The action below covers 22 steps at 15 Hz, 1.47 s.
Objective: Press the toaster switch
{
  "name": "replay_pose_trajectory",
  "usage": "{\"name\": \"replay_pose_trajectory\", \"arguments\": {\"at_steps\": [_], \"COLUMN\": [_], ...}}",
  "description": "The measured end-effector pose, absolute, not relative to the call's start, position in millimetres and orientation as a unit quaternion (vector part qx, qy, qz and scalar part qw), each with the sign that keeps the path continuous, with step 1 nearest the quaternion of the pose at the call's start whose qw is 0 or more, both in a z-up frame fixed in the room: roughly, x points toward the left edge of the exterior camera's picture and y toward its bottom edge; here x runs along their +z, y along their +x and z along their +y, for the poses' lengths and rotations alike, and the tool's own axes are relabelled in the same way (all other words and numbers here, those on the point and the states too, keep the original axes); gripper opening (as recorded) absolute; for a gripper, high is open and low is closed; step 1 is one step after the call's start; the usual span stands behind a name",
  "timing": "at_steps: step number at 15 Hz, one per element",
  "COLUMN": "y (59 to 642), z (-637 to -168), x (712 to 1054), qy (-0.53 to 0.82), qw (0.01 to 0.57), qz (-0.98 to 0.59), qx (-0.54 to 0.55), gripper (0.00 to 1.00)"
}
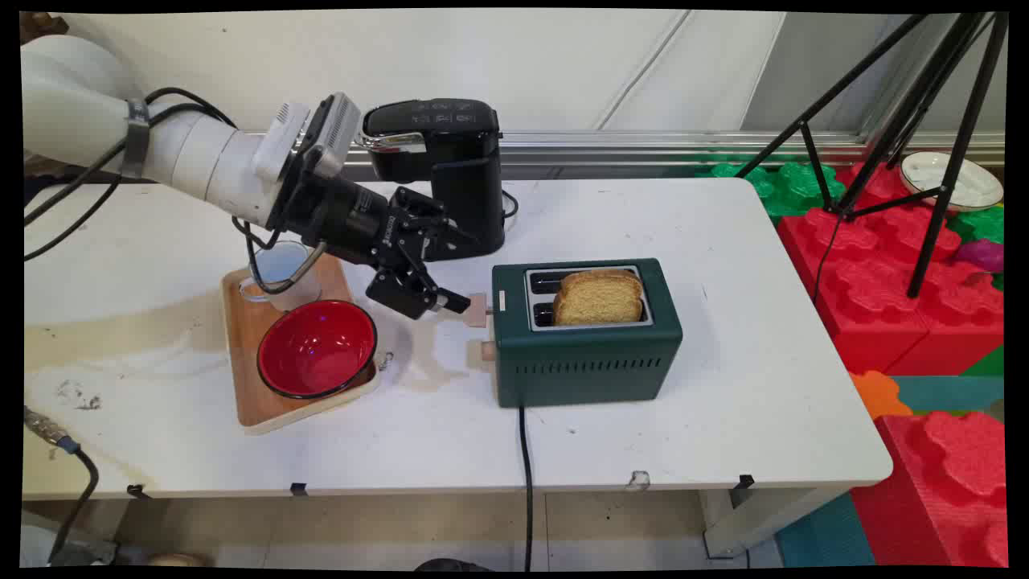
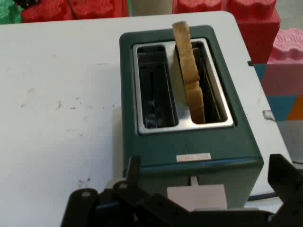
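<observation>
A dark green two-slot toaster [image 1: 587, 358] stands mid-table, with one slice of toast [image 1: 599, 297] upright in its nearer slot. In the hand view the toaster [image 2: 246, 146] fills the middle; the toast [image 2: 189, 80] is in the right slot and the left slot is empty. My black gripper [image 1: 466, 272] is at the toaster's left end, open. Its lower finger is near the pale lever [image 1: 478, 310]. From the hand camera, the lever [image 2: 196, 196] lies low between the two spread fingers of the gripper [image 2: 207, 163]. A small round knob [image 1: 486, 351] sits below the lever.
A black coffee machine [image 1: 450, 177] stands just behind my hand. Left of it, a wooden tray [image 1: 249, 394] holds a red bowl [image 1: 317, 347] and a white mug [image 1: 277, 273]. The toaster's cord [image 1: 526, 466] runs off the front edge. A tripod [image 1: 924, 121] and red foam blocks [image 1: 884, 281] are on the right.
</observation>
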State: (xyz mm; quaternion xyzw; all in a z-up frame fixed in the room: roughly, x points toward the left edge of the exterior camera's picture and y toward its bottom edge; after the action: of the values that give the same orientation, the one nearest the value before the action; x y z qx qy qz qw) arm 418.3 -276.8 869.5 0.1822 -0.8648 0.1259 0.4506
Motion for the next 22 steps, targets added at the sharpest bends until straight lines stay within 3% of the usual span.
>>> {"name": "replay_pose_trajectory", "arguments": {"at_steps": [4, 5, 22], "y": [422, 423, 417], "z": [-275, -275, -283], "x": [868, 867, 843], "qy": [0.179, 0.179, 0.19], "qw": [0.448, 0.447, 0.435], "qz": [-0.866, -0.866, -0.872], "qx": [0.13, 0.13, 0.116], "gripper": [1.0, 0.0, 0.0]}}
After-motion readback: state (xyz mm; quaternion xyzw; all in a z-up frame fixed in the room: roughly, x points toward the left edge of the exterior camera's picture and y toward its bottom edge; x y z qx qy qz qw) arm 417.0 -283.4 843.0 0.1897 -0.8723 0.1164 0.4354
